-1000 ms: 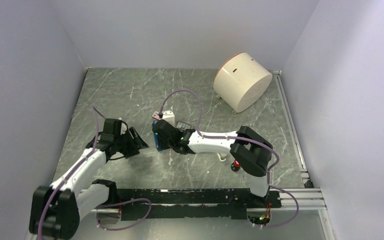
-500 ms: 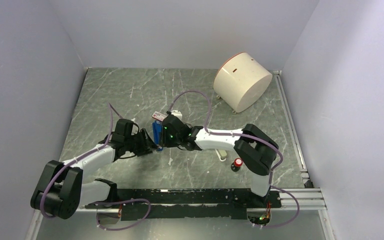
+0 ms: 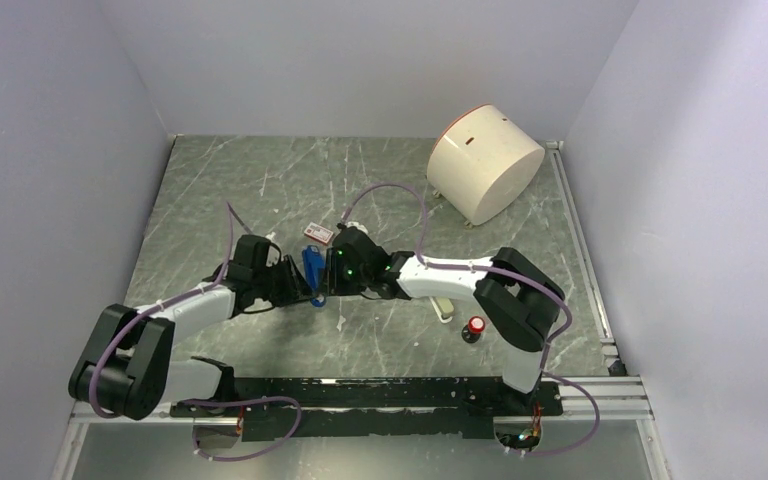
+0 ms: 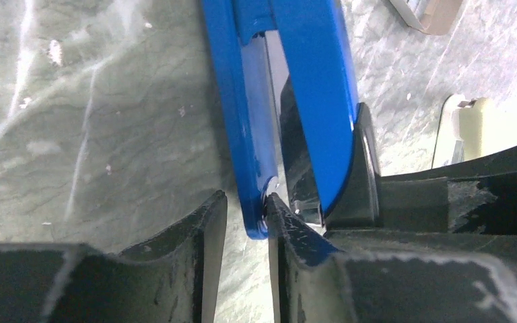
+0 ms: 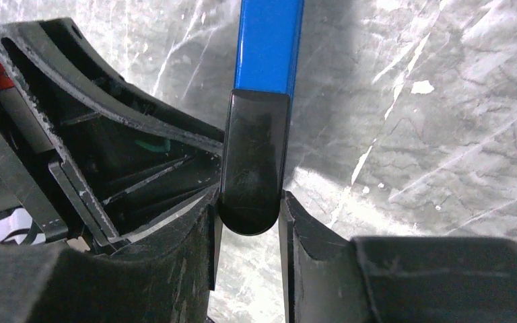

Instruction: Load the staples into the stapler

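1 stapler, 1 staples box. Wrist cams only: R gripper clamps stapler's black end; L gripper straddles blue tip, slight gap.

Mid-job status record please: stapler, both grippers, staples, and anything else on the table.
stapler: blue, arms spread apart, between both grippers
right gripper: fingers shut on the stapler's black end
left gripper: fingers straddle one blue arm's tip; one touches, a gap shows beside the other
staples: box on the table just beyond the stapler, not held
other items: red-capped knob, beige bar, cream drum on its side
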Motion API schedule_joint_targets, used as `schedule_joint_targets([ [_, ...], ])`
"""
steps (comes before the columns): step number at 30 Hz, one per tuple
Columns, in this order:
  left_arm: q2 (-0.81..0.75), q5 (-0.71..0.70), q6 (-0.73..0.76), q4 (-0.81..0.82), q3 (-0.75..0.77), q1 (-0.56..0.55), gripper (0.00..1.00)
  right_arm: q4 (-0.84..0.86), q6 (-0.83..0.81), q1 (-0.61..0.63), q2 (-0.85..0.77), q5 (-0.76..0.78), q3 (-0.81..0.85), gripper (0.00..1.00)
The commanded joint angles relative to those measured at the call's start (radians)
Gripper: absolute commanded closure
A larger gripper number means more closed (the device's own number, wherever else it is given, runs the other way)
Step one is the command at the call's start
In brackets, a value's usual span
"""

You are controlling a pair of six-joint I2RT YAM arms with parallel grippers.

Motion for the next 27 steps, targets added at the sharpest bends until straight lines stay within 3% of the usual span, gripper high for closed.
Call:
schedule_joint_targets([
  [1,0.027,0.001,0.05,0.025,0.035,-0.01,0.69,0.049,0.0,-0.005,-0.049,-0.063,-0.014,0.8],
  [8,0.027,-0.013,0.05,0.021,0.014,-0.018,0.95,0.027,-0.017,-0.013,-0.064,-0.053,-0.007,0.8],
  [23,0.055,-0.052,0.071,-0.043,-0.005,-0.043,0.95,-0.094,-0.126,-0.033,-0.15,0.281,0.062,0.78],
  [27,0.04,-0.039,0.058,-0.028,-0.034,-0.043,0.93,-0.051,-0.194,-0.035,-0.196,0.41,0.047,0.75],
])
